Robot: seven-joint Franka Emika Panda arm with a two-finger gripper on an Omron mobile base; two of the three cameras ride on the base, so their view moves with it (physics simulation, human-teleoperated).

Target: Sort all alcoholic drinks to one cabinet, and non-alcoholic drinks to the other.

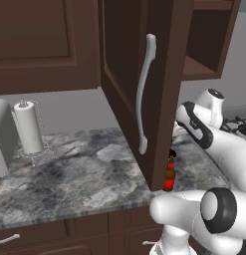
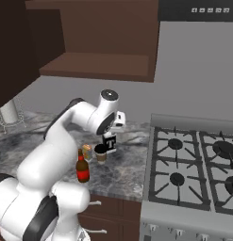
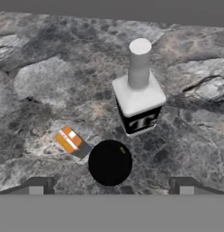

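text: "T" | on: black label of white bottle [image 3: 139, 97] | other: none readable

- The claw [image 3: 111, 186] hangs wide open over the marbled grey worktop [image 3: 36, 81].
- The coffee cup's dark lid [image 3: 109, 162] sits between its tips.
- Beyond stands the white bottle [image 3: 138, 93]; the orange-topped carton stands just left.

Open cabinet door [image 1: 144, 89] hides at most a sliver of brown bottle [image 1: 169, 175]; arm covers upper part of white bottle [image 2: 110, 142]; carton [image 2: 86, 151] label illegible.
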